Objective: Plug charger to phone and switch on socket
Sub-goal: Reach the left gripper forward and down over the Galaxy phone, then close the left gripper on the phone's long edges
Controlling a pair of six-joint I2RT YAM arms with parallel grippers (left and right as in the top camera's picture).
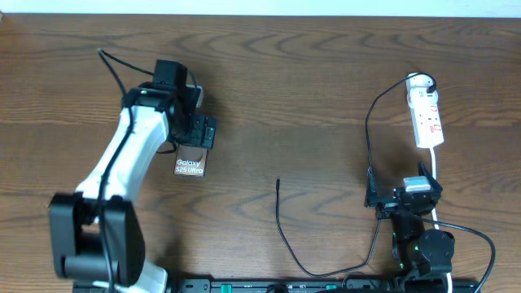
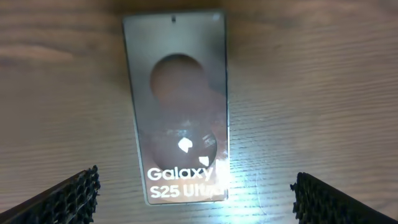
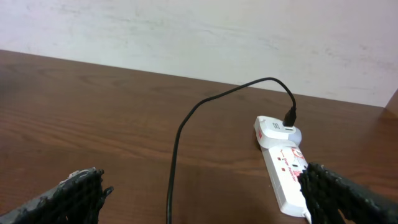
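Glossy phone (image 2: 177,106) lies under my left gripper (image 2: 196,186), spread wide and empty, lined up to steady it for the charger (image 1: 277,203).

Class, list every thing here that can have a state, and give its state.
socket, switch position cannot be told.
charger, one end plugged in at the socket, tip lying loose.
phone, lying flat, no cable attached.
left claw, open above the phone.
right claw, open, empty.
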